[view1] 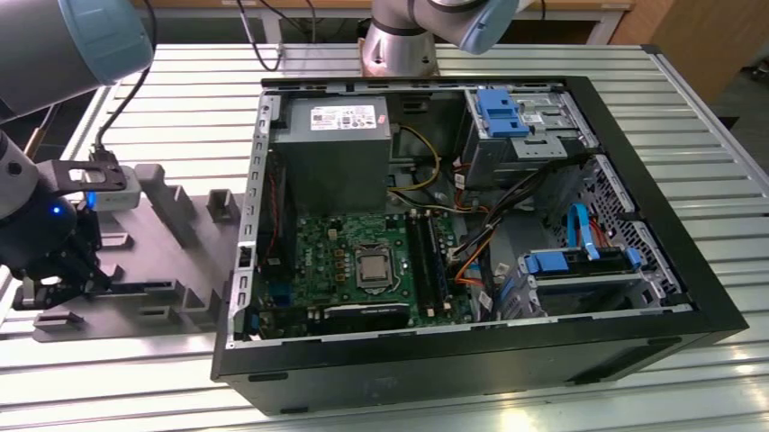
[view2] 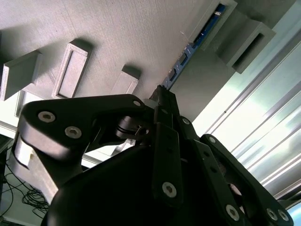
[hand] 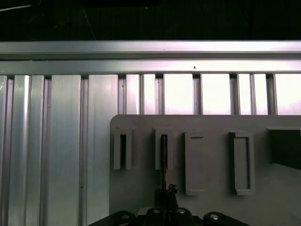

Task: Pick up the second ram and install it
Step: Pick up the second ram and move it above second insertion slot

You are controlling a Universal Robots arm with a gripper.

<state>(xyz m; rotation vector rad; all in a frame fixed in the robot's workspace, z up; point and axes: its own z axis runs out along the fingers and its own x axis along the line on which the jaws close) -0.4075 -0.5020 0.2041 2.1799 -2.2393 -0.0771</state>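
Workshop: open computer case [view1: 481,382] on slatted aluminium bench [view1: 703,126].

We see a slatted aluminium surface [view1: 204,108]. On it an open black computer case [view1: 481,369] lies on its side and reaches toward the surface's edge on the exterior view's right. Inside the case there are a grey power supply [view1: 330,148], a green motherboard [view1: 342,252] with a processor socket [view1: 373,267], blue drive brackets [view1: 499,112] and bundles of cables [view1: 481,243]. Near the edge on the exterior view's left, just beside the case, lies a grey holder tray [view1: 157,225] with upright slotted blocks [hand: 116,150].
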